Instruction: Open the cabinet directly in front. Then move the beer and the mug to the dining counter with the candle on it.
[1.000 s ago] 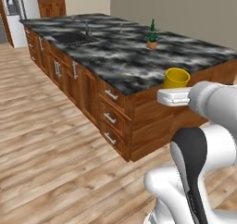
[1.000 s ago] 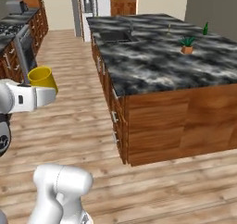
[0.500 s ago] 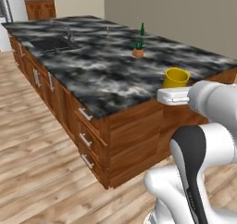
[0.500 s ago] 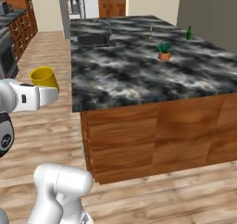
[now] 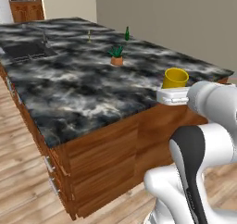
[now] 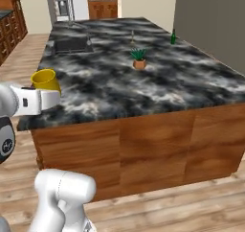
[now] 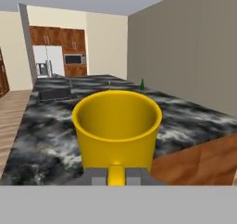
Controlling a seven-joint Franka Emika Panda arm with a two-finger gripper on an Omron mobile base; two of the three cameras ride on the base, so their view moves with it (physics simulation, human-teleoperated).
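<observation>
My gripper [image 5: 174, 88] [image 6: 46, 90] [image 7: 116, 174] is shut on the yellow mug [image 5: 175, 77] [image 6: 45, 79] [image 7: 116, 126], held upright and level with the near end of the dining counter [image 5: 69, 89] [image 6: 182, 77] [image 7: 41, 126]. On the counter's far side stands the green beer bottle [image 5: 127, 33] [image 6: 173, 36] [image 7: 142, 84]. The thin candle [image 5: 89, 35] [image 6: 132, 36] [image 7: 109, 83] stands a little to its left. The cabinet is out of view.
A potted green plant [image 5: 116, 55] [image 6: 139, 59] stands mid-counter, and a sink [image 5: 28, 49] [image 6: 72, 45] lies at the far left. Drawers [image 5: 51, 172] line the island's left side. A grey wall [image 7: 185, 47] runs along the right; a fridge [image 6: 62, 5] stands at the back.
The whole scene has shifted: the base has moved round to face the island's near end, which now looks closer. The mug stays in the gripper.
</observation>
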